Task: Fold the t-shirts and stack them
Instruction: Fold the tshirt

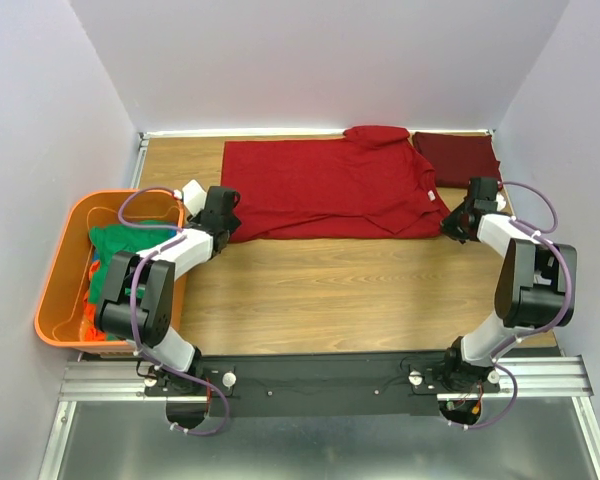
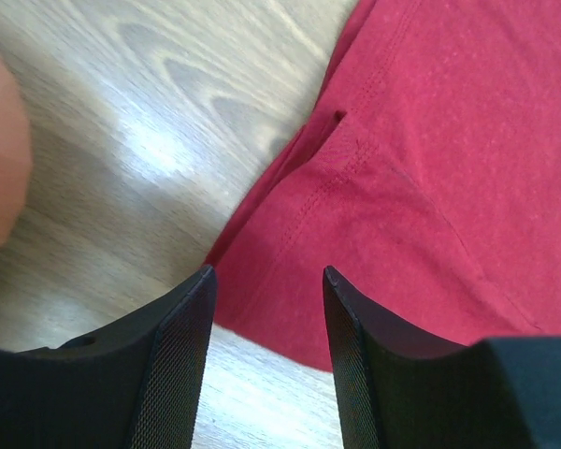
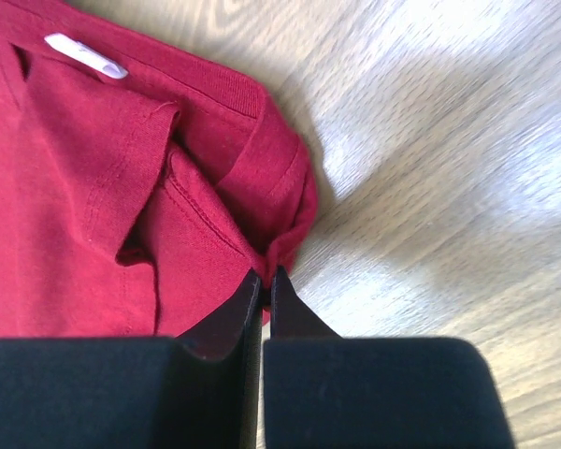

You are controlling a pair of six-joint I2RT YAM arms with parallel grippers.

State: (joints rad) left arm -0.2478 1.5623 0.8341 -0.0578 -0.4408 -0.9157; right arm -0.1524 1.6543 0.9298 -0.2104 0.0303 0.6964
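Note:
A bright red t-shirt (image 1: 330, 185) lies spread across the back of the wooden table, one sleeve folded over its top edge. My left gripper (image 1: 220, 222) is at its near-left corner. In the left wrist view this gripper (image 2: 266, 271) is open, its jaws apart over the hem corner of the red t-shirt (image 2: 430, 187). My right gripper (image 1: 452, 225) is at the shirt's near-right end. The right wrist view shows it (image 3: 266, 273) shut on a bunched fold of the red t-shirt (image 3: 93, 187) near the collar. A dark maroon t-shirt (image 1: 457, 157) lies folded at the back right.
An orange tub (image 1: 55, 270) stands at the table's left edge and holds green t-shirts (image 1: 130, 250). A white label (image 3: 84, 54) shows at the red shirt's collar. Walls close the table at the back and on both sides. Bare wood (image 1: 330, 290) lies in front of the shirt.

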